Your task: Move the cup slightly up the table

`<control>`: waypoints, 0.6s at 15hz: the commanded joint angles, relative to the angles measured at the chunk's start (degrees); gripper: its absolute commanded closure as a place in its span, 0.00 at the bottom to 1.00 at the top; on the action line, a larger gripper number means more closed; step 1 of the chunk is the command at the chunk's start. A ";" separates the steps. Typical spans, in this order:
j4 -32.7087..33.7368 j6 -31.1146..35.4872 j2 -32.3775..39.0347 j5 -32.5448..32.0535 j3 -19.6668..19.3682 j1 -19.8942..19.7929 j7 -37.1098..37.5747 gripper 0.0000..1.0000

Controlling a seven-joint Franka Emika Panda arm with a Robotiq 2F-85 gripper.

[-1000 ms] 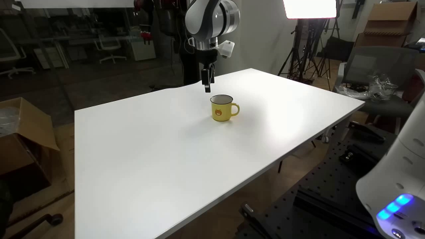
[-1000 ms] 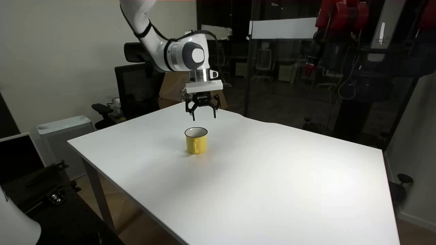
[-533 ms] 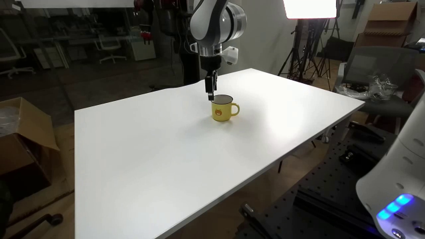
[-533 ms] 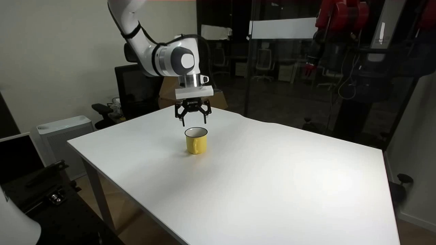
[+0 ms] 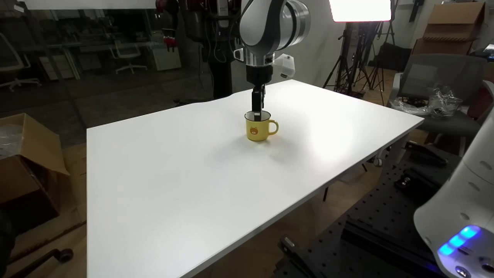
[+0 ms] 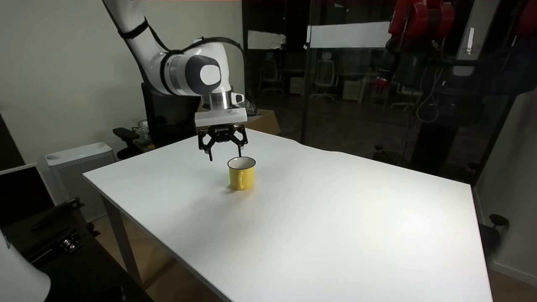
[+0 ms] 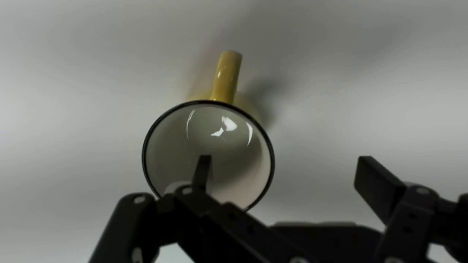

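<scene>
I judge this to be the lining-up step: nothing is gripped yet. My tool [image 6: 225, 157] is spread wide and holds nothing, and the cup [image 6: 242, 175] stands upright on the bench [image 6: 335, 218], below the tool and off to one side of its middle. In the wrist view one finger [image 7: 203, 170] lies across the cup's mouth, while the other finger [image 7: 378, 186] is well apart from it, above the bench; the handle [image 7: 227, 75] points away from the tool. As I read it, I could lower from here, take the cup's wall between the two and pinch, or shift sideways until they straddle the whole cup. Either wants a slow descent, since a fingertip landing on the edge might tip it.

Height is what I can make out: the fingertip over the cup neither dips inside nor touches, but only hangs above. That finger's linkage hides part of the near edge in the wrist view, and the outer linkage is cut off. In an exterior view the nearer finger [image 5: 256, 101] covers much of its partner. Which way counts as up the bench I cannot tell.
</scene>
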 commanded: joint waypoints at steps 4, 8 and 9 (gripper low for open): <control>-5.38 6.03 -1.88 0.94 1.03 -1.52 -2.77 0.00; -4.24 7.43 0.15 1.96 2.34 -4.27 -10.44 0.00; -3.79 7.37 0.94 2.66 2.96 -5.27 -12.85 0.00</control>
